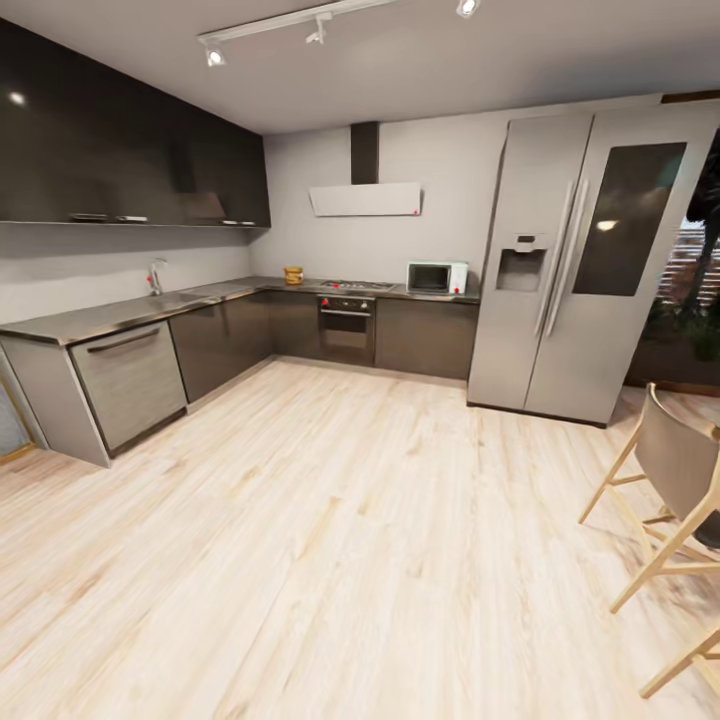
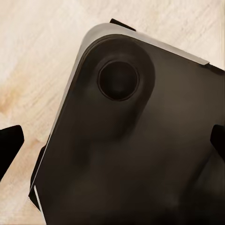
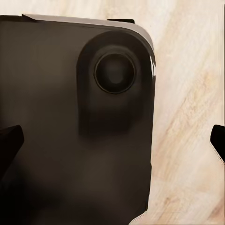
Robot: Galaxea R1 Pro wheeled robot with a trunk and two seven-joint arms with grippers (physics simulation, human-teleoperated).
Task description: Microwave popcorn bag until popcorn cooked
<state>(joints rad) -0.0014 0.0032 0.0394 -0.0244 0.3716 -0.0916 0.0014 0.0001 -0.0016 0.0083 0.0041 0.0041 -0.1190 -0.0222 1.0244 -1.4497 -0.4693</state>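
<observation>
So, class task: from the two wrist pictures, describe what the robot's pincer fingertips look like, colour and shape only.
In each wrist view the pincer's fingertips appear as plain black, blunt-ended tabs poking in from opposite picture edges. No cables, markings or labels can be made out on them. Too little of them shows to describe the rest of the arms.

One microwave (image 1: 437, 277), one popcorn bag (image 1: 293, 274), two chairs (image 1: 672, 490).

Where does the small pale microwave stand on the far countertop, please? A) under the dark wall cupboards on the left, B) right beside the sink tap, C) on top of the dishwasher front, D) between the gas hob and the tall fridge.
D: the microwave sits on the countertop just past the hob, next to the fridge.
</observation>
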